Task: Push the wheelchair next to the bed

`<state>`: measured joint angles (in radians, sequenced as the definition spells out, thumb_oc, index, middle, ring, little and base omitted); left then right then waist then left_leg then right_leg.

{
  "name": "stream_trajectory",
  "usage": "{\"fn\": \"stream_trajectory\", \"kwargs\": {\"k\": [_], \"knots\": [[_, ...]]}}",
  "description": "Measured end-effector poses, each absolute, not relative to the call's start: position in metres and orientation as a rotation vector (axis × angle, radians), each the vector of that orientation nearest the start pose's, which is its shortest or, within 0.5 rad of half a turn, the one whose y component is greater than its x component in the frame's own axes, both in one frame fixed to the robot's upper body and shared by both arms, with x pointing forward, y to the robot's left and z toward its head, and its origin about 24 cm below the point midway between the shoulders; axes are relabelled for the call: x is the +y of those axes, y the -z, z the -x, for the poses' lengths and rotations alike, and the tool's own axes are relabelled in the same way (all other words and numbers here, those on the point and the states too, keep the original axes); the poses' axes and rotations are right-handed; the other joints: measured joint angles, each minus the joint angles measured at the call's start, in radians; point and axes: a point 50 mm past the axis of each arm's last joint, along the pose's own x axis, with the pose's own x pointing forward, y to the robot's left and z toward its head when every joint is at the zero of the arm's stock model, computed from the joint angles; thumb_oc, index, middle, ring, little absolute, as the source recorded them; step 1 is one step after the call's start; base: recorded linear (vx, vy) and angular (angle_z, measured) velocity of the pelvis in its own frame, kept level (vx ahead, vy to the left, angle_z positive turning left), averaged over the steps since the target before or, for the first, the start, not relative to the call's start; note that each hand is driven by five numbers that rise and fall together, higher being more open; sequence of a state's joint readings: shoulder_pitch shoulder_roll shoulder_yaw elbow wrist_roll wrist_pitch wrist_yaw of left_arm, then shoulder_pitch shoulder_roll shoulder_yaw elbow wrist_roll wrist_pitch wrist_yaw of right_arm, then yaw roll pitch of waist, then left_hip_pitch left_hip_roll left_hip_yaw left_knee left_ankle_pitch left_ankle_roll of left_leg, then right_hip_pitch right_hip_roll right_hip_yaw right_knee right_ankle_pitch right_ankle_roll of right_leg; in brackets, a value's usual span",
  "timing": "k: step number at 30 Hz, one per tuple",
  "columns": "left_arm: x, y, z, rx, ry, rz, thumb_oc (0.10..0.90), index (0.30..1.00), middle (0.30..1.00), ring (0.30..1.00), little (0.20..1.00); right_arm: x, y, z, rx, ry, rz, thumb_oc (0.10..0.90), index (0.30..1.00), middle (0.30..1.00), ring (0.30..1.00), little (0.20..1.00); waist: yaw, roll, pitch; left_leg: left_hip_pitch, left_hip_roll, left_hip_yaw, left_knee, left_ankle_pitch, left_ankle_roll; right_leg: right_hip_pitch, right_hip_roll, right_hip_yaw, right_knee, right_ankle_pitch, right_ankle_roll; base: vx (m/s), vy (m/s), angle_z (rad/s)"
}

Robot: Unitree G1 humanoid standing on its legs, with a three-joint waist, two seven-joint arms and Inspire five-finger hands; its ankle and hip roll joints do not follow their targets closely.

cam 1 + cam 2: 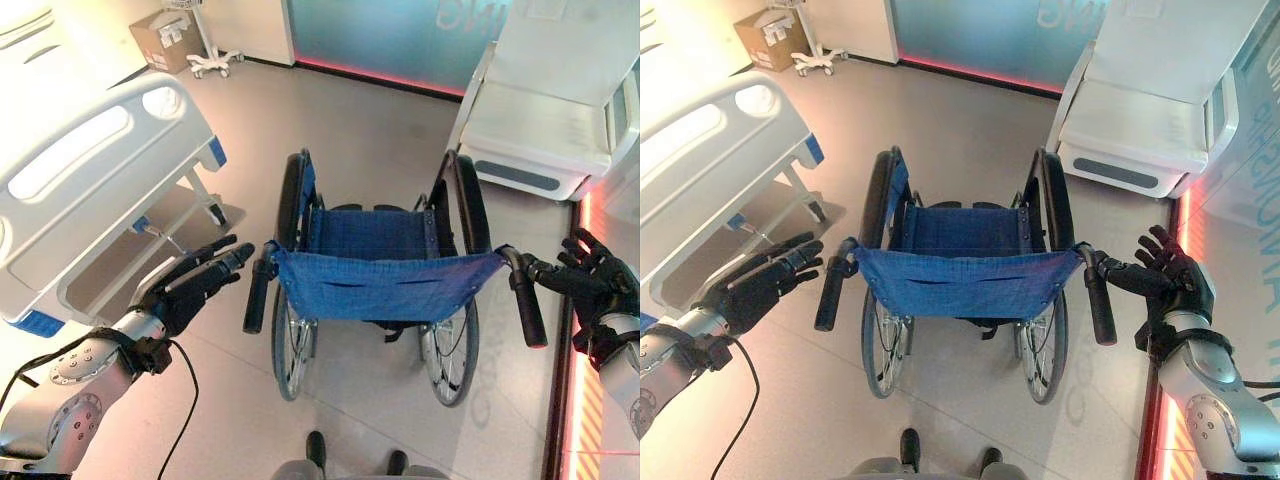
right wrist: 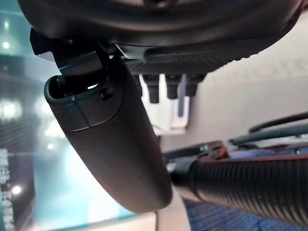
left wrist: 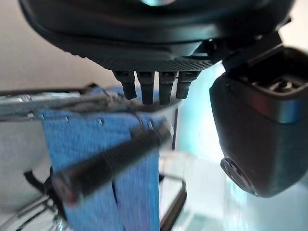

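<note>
— While the wheelchair (image 1: 378,290) stood in the middle of the floor with its back to the robot, which step was in hand?

— The reach for the grips, by my reading. The left hand (image 1: 196,285) lay just beside the left push handle (image 1: 257,297), and the right hand (image 1: 1167,279) just beside the right push handle (image 1: 1100,298). Neither had closed on anything.

— How were the fingers?

— Straight and released on both. The left hand's fingers pointed toward its handle with a small gap left. The right hand's fingers were spread, with the thumb (image 2: 113,139) standing off beside the ribbed grip, which passed close to the palm.

— And the arms?

— Each came in from its own side, low, forearms angled inward toward the blue seat back (image 1: 385,283).

— Where was the bed (image 1: 85,190)?

— Ahead and to the robot's left, its white footboard near the left hand; the chair stood near it but apart. A white armchair (image 1: 550,110) stood ahead on the right.

— So what did the next move call for?

— I judged it needed both hands to wrap round the handles before any push, then a turn leftward toward the bed.
</note>
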<state>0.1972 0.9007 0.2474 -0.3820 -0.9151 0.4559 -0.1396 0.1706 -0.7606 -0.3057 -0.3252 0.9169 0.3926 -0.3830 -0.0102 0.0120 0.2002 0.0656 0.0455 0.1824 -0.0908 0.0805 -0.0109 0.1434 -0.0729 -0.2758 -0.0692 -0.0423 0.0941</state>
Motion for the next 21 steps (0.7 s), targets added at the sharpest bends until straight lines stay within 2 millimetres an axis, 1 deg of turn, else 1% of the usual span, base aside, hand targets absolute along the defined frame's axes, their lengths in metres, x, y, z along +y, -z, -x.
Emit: {"fn": "stream_trajectory", "kwargs": {"k": [4, 9, 12, 17, 21], "knots": [[0.268, -0.138, -0.216, 0.232, 0.250, 0.004, 0.800, 0.900, 0.900, 0.900, 0.900, -0.303, -0.129, -0.216, 0.140, 0.363, -0.103, 0.800, 0.900, 0.900, 0.900, 0.900, 0.001, 0.000, 0.000, 0.000, 0.000, 0.015, 0.000, 0.000, 0.000, 0.001, -0.001, 0.000, 0.000, 0.000, 0.000, 0.00, 0.000, 0.00], [0.265, -0.136, -0.217, 0.237, 0.252, 0.034, 0.800, 0.900, 0.900, 0.900, 0.900, -0.295, -0.123, -0.217, 0.168, 0.328, -0.112, 0.800, 0.900, 0.900, 0.900, 0.900, 0.009, 0.000, 0.000, 0.000, -0.002, 0.015, 0.000, 0.000, 0.000, 0.000, -0.003, 0.000, 0.000, 0.001, 0.001, 0.00, 0.000, 0.00], [0.263, -0.136, -0.217, 0.238, 0.250, 0.043, 0.800, 0.900, 0.900, 0.900, 0.900, -0.294, -0.122, -0.217, 0.174, 0.318, -0.138, 0.800, 0.900, 0.900, 0.900, 0.900, 0.012, -0.001, 0.000, 0.000, -0.002, 0.015, 0.000, 0.000, 0.000, 0.000, -0.003, 0.000, 0.000, 0.001, 0.001, 0.00, 0.000, 0.00], [0.263, -0.136, -0.217, 0.241, 0.249, 0.062, 0.800, 0.900, 0.900, 0.900, 0.900, -0.294, -0.123, -0.217, 0.176, 0.313, -0.140, 0.800, 0.900, 0.900, 0.900, 0.900, 0.015, -0.001, 0.000, 0.000, -0.002, 0.015, 0.000, 0.000, 0.000, 0.000, -0.003, 0.000, 0.000, 0.001, 0.001, 0.00, 0.000, 0.00], [0.263, -0.136, -0.217, 0.243, 0.250, 0.052, 0.800, 0.900, 0.900, 0.900, 0.900, -0.290, -0.129, -0.216, 0.158, 0.288, -0.126, 0.800, 0.900, 0.900, 0.900, 0.900, 0.017, -0.001, 0.000, 0.000, -0.002, 0.016, 0.000, 0.000, 0.000, 0.001, -0.003, -0.001, 0.000, 0.001, 0.001, 0.00, 0.000, 0.00]]}}
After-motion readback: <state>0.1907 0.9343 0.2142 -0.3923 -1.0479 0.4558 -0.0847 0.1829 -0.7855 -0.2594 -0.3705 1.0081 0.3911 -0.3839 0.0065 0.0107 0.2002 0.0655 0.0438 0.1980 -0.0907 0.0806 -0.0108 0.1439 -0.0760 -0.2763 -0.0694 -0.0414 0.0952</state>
